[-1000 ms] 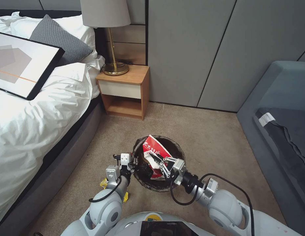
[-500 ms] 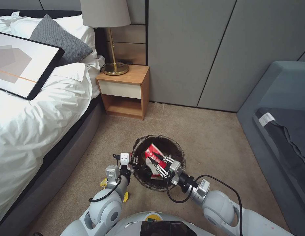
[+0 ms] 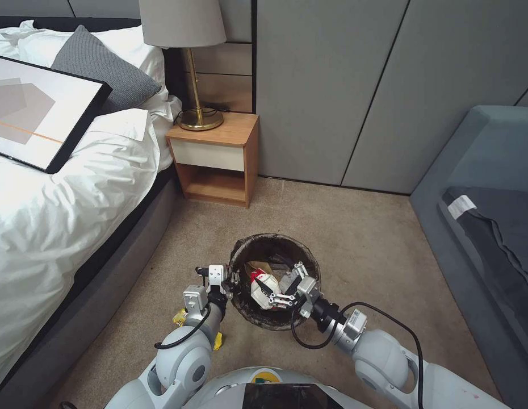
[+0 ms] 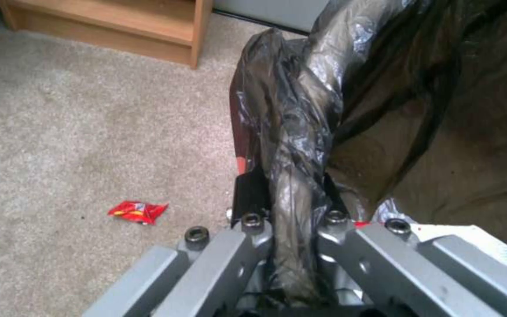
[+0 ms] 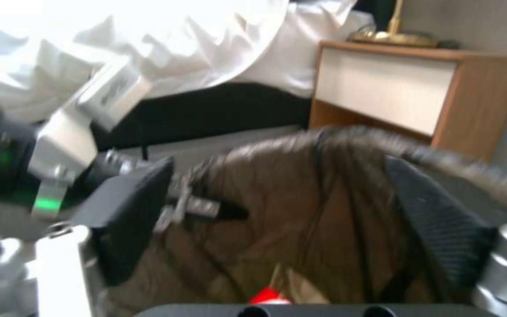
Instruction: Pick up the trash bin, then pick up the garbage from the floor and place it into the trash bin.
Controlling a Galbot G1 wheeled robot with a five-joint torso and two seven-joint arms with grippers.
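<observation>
The left claw (image 3: 233,279) is gripping the lined rim of the trash bin (image 3: 301,250), holding it over the carpet. The right claw (image 3: 278,291) is hanging spread wide above a red-and-white cup (image 3: 263,282) lying inside. A red wrapper (image 4: 138,211) is waiting on the floor.

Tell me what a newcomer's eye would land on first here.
The round trash bin with its dark crinkled bag liner, held over the carpet between both arms. The left gripper clamps the liner's rim, while the right gripper hangs open over a crushed red-and-white paper cup inside. A small red snack wrapper lies on the beige carpet.
</observation>
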